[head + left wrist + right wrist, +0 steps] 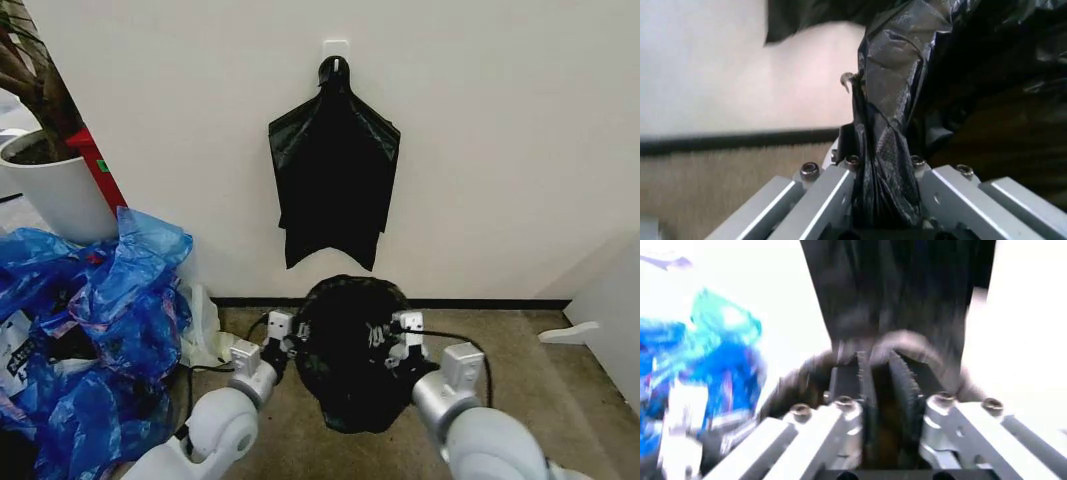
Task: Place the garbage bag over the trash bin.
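The left gripper [290,330] was pinching the garbage bag [350,345] by its side edge, and that film looked feather-light, floppy and slippery, so I'd say the rim was the right spot to hold

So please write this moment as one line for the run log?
left gripper: shut on garbage bag | right gripper: on bag's other side, jaws nearly closed, grip unclear | bag: held above floor, before wall | trash bin: hidden
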Tool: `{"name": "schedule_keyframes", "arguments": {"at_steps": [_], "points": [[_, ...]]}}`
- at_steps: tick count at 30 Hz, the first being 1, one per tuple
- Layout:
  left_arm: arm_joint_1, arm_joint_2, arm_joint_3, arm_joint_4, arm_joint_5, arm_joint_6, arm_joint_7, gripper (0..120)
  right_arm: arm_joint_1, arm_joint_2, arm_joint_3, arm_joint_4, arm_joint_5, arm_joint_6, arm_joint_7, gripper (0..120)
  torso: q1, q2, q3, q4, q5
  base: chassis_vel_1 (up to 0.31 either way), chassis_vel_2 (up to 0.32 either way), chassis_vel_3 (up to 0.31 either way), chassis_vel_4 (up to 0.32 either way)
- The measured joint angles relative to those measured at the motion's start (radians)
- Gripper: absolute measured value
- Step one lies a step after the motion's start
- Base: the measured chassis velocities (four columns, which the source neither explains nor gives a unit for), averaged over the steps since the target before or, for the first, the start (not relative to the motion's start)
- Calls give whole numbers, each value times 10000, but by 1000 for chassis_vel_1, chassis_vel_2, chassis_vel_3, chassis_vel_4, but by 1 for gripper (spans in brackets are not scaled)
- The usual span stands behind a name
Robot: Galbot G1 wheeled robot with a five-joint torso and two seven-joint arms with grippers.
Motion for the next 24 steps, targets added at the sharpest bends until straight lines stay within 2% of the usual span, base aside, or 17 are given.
{"name": "schedule_keyframes", "arguments": {"at_steps": [4, 6, 7, 9, 11, 13, 15, 16, 18, 21, 24], "points": [[151, -16, -101, -332, -1521, 551, -700, 1, -363, 211, 374, 50, -683, 800, -402, 33, 0, 0, 0, 3, 0, 0, 0, 0, 0], [116, 2, -124, -465, -2094, 807, -955, 1, -744, 444, 576, 5, -1163, 1158, -499, 39, 0, 0, 0, 1, -1, 0, 0, 0, 0], [76, 36, -144, -592, -2539, 1051, -1207, 1, -1215, 754, 919, -196, -1774, 1658, -700, 45, 0, 0, 0, -3, 1, 0, 0, 0, 0], [66, 67, -150, -639, -2698, 1180, -1323, 1, -1484, 932, 1141, -329, -2139, 1934, -836, 50, 0, 0, 0, -3, 1, 0, 0, 0, 0], [56, 152, -165, -732, -2971, 1433, -1591, 1, -2171, 1354, 1766, -535, -2819, 2463, -1170, 58, 0, 0, 0, -1, 2, 0, 0, 0, 0], [13, 207, -199, -803, -3263, 1475, -1807, 1, -2932, 1621, 2308, -510, -2895, 2638, -1326, 65, 0, 0, -1, 1, 2, 0, 0, 0, 0], [-142, 212, -247, -822, -3667, 1477, -2082, 1, -4041, 1744, 2983, -259, -2343, 2686, -1693, 75, -1, 0, -1, -2, 1, 0, 0, 0, 0], [-142, 212, -247, -822, -3667, 1477, -2082, 1, -4041, 1744, 2983, -259, -2343, 2686, -1693, 75, -1, 0, -1, -2, 1, 0, 0, 0, 0], [-329, 184, -271, -711, -3929, 1479, -2242, 1, -4900, 1825, 3723, -59, -1457, 2641, -2360, 84, -1, 0, -1, -6, -2, 0, 0, 0, 0], [-586, 146, -365, -575, -4544, 1517, -2475, 1, -5541, 1807, 4411, 36, 143, 2635, -3159, 94, -1, 0, -1, -1, 1, 0, 0, 0, 0], [-765, 113, -411, -473, -5040, 1535, -2696, 1, -5823, 1791, 4783, 38, 1363, 2590, -3671, 99, 0, 0, 0, 0, 1, 0, 0, 0, 0]]}}
